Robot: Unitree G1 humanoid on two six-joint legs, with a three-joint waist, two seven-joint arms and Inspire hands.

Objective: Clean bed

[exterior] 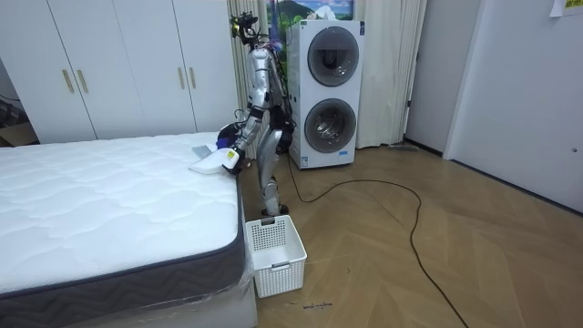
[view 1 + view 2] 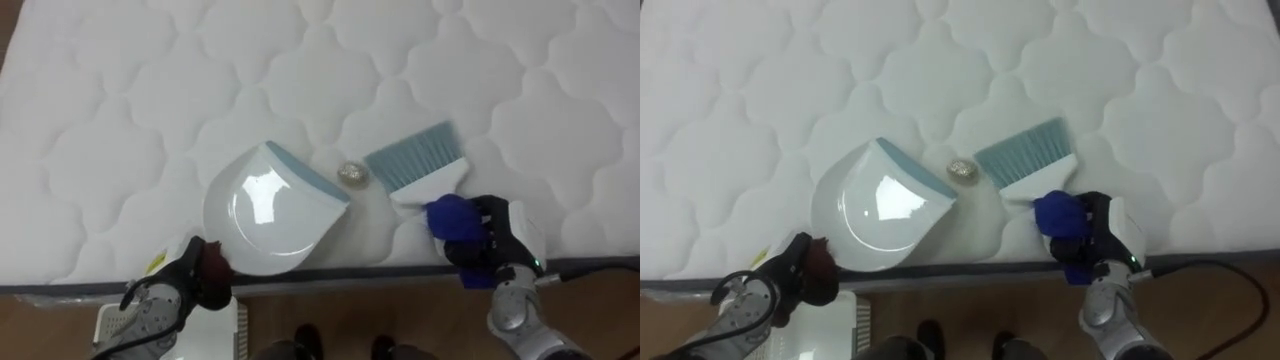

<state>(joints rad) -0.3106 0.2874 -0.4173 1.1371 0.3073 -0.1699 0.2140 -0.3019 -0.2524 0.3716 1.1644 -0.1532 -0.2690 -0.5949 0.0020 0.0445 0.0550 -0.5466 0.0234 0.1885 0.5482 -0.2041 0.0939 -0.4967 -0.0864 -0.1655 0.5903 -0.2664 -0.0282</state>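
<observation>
Locate the crumpled ball (image 2: 352, 174) on the mattress (image 2: 120, 120), in the narrow gap between the dustpan (image 2: 265, 210) lip on its left and the brush (image 2: 420, 160) bristles on its right, far of both hands. Note the right hand (image 2: 490, 240) curled round the white brush handle, nearer the ball, with the brush axis running from handle near to bristles far-left, and the left hand (image 2: 175, 290) closed on the dustpan's dark handle at the near edge. Expect a short leftward sweep into the pan, with nothing in between; disregard the white basket (image 1: 273, 255) on the floor below.
</observation>
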